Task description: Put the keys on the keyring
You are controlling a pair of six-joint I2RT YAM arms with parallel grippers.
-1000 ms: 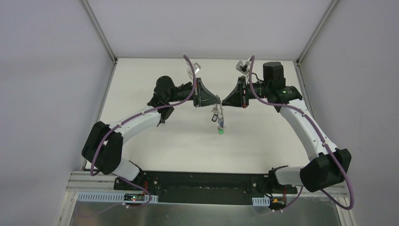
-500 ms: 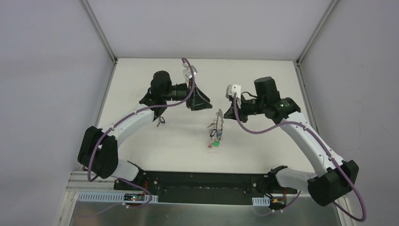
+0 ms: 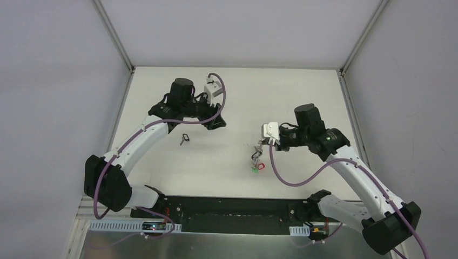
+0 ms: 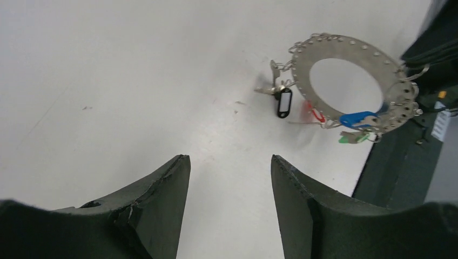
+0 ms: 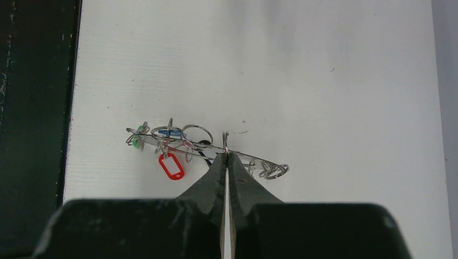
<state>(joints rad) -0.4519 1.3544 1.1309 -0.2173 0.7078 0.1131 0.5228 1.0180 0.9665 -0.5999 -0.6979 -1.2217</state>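
Reaching inward low, right fingers (image 5: 220,170) clamped on the keyring (image 4: 300,70) rim, left fingers (image 4: 162,205) apart and empty, elbow bent

No legible text, white label (image 4: 440,125) on dark base plate (image 4: 397,167), print too small to read

White arm links (image 3: 141,141), black joints (image 3: 108,181) — purple cables (image 3: 292,183), dark wedge fingers (image 4: 156,216)
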